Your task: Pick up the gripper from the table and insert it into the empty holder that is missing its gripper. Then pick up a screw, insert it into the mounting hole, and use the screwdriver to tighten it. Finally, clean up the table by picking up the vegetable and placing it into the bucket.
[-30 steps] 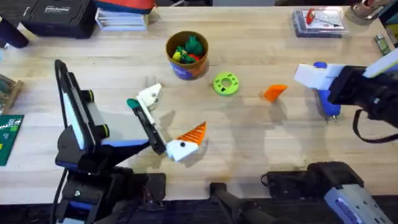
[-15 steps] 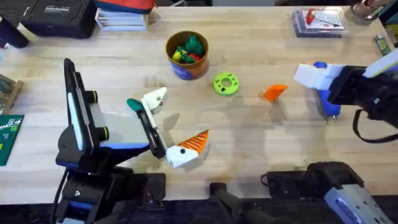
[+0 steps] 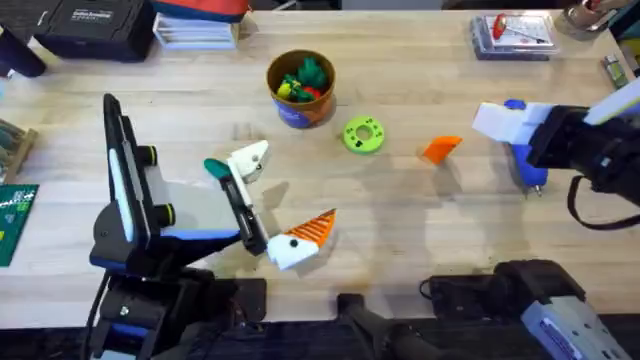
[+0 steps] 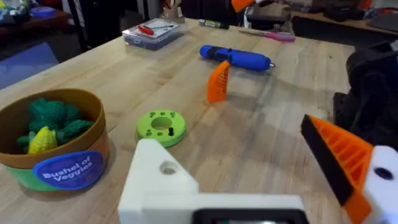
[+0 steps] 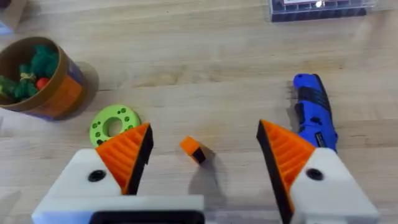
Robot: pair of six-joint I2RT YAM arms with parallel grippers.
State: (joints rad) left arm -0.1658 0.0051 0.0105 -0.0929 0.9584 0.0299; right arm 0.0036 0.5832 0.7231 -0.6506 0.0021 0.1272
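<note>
Left gripper (image 3: pixel 270 205) sits low over the table (image 3: pixel 400 230), spread wide with nothing in it: one holder (image 3: pixel 247 158) is bare white, the other finger wears an orange pad. One bucket (image 3: pixel 301 88) behind, one green disc (image 3: pixel 363 134), then the one loose orange gripper (image 3: pixel 441 148) in the open. One blue screwdriver (image 3: pixel 524 160) lies under the right gripper (image 5: pixel 202 149), also open and empty, both orange pads on.

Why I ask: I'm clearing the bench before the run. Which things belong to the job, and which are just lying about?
Job: orange gripper piece; empty white holder; blue screwdriver; bucket with toy vegetables.

Lying about: clear box; black case; green circuit board. The green disc has an unclear role.
</note>
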